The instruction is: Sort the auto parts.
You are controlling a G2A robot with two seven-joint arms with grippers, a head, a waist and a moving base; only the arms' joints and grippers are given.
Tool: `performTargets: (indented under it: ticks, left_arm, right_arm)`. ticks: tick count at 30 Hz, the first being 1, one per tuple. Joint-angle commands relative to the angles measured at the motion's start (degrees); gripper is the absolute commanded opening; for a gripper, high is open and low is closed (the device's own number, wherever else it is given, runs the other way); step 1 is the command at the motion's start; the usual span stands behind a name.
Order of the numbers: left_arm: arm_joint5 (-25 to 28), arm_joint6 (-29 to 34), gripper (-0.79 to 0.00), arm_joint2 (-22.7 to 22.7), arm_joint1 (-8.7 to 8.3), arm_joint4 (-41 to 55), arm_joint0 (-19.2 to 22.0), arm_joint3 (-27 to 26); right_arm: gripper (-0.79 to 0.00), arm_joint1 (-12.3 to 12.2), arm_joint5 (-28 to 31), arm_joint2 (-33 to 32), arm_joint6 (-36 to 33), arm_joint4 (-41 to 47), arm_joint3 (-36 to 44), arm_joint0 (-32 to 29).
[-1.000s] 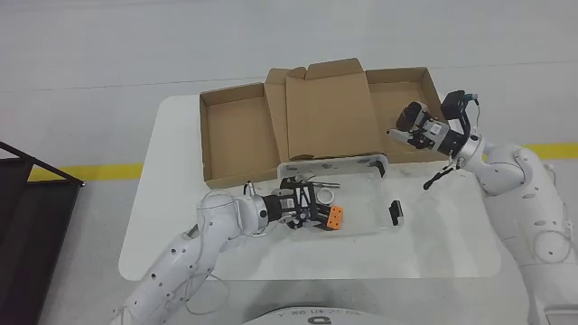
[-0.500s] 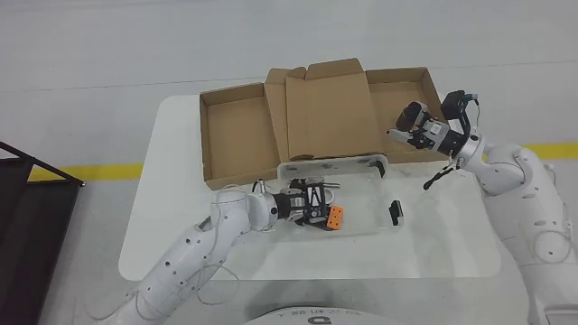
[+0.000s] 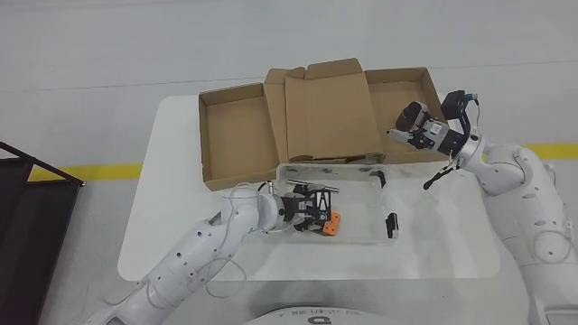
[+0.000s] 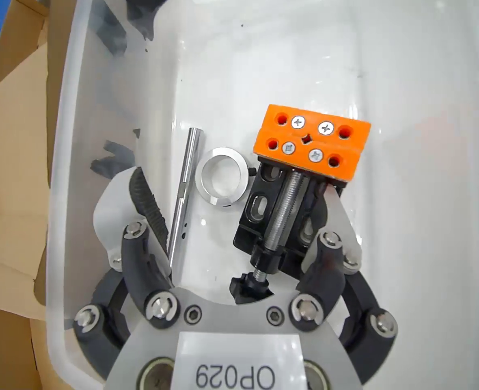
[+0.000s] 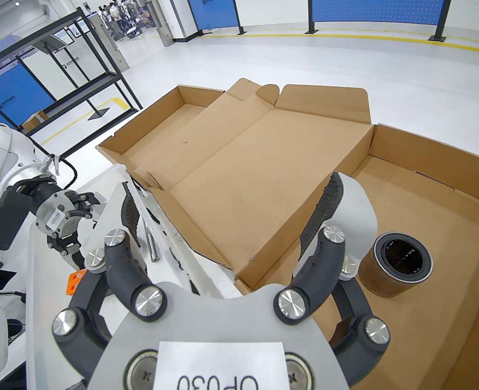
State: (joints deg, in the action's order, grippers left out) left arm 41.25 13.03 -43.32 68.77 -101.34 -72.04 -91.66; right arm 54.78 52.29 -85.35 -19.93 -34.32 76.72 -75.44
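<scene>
A clear plastic tray point(image 3: 361, 236) sits in front of the cardboard boxes. My left gripper point(image 3: 312, 212) is inside it, open point(image 4: 239, 204). Between its fingers lie a thin metal rod point(image 4: 184, 188), a silver ring point(image 4: 222, 182) and a black vise with an orange block point(image 4: 310, 141); one finger point(image 4: 331, 204) touches the vise, the other stands beside the rod. The orange block point(image 3: 332, 225) shows beside the gripper from above. My right gripper point(image 3: 402, 129) hangs open point(image 5: 227, 209) over the right cardboard box point(image 5: 438, 188), where a dark cylindrical bearing point(image 5: 400, 263) stands upright.
An open cardboard box point(image 3: 237, 135) stands at the back left, with a wide flap point(image 3: 330, 108) leaning between it and the right box. A small black part point(image 3: 390, 226) lies at the tray's right end, another point(image 3: 380, 178) by its far rim.
The left gripper pushed deeper into the tray, toward the orange block. The tray slid a little toward the table's front, and the small black part with it. The right arm kept still.
</scene>
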Motion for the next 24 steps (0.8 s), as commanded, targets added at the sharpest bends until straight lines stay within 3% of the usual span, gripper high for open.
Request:
performTargets:
  ticks: [1, 7, 8, 13, 17, 24]
  left_arm:
    - [-0.37, 0.19, -0.083, 0.55, 0.2, -0.02, 0.42, 0.39]
    - [-6.22, 1.07, -0.172, 1.3, 0.74, -2.22, 1.05, 0.93]
    - [-7.26, 1.13, -0.237, 1.33, 0.81, -2.43, 0.99, 0.98]
    - [-11.36, 1.19, -0.357, 0.54, 1.27, 0.07, 0.78, 1.13]
    - [-8.06, 0.54, -0.326, -0.55, 1.09, 3.68, 0.52, 0.55]
    - [-2.43, 2.18, -0.191, -1.06, 0.72, 4.73, 1.27, 0.21]
  right_arm:
    - [0.0, 0.0, 0.14, 0.0, 0.0, 0.0, 0.0, 0.0]
    - [0.0, 0.0, 0.14, 0.0, 0.0, 0.0, 0.0, 0.0]
    - [0.0, 0.0, 0.14, 0.0, 0.0, 0.0, 0.0, 0.0]
    - [0.0, 0.0, 0.14, 0.0, 0.0, 0.0, 0.0, 0.0]
    - [0.0, 0.0, 0.14, 0.0, 0.0, 0.0, 0.0, 0.0]
    - [0.0, 0.0, 0.14, 0.0, 0.0, 0.0, 0.0, 0.0]
